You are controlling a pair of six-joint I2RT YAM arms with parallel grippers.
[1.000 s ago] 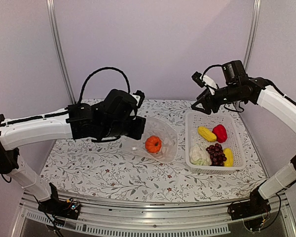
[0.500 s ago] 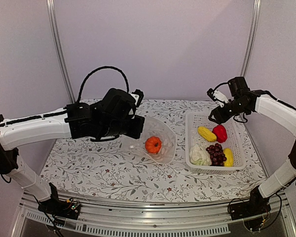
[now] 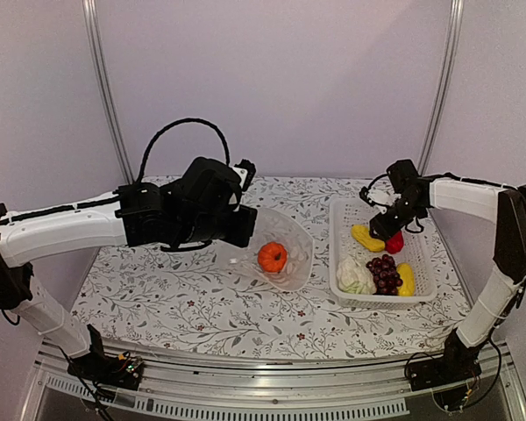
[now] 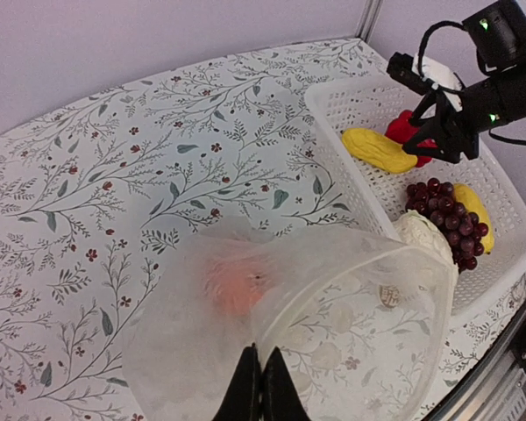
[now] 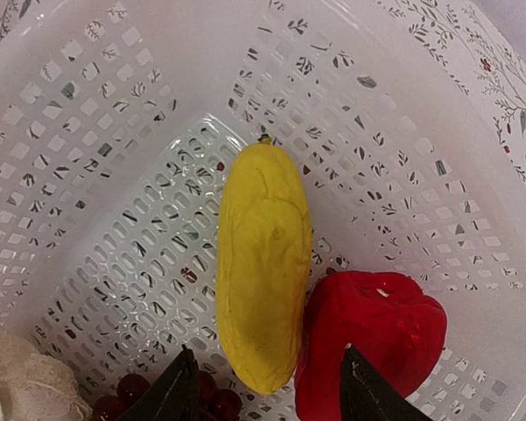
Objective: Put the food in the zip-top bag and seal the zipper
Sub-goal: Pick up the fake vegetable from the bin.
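Lab test booth: aluminium frame (image 3: 104,88), plain walls (image 3: 272,88).

Clear bag (image 3: 291,235), orange pumpkin (image 3: 273,256) inside, pinched in left gripper (image 4: 260,390); yellow piece (image 5: 263,289) lies between right gripper (image 5: 269,386)'s spread fingers, red pepper (image 5: 373,338) touching it.

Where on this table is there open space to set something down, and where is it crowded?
Open flowered tablecloth lies along the near edge in front of the clear plastic bag, and behind it toward the far edge. The gap between bag and white slotted basket is narrow. The basket is crowded with toy produce, the right gripper hovering inside.
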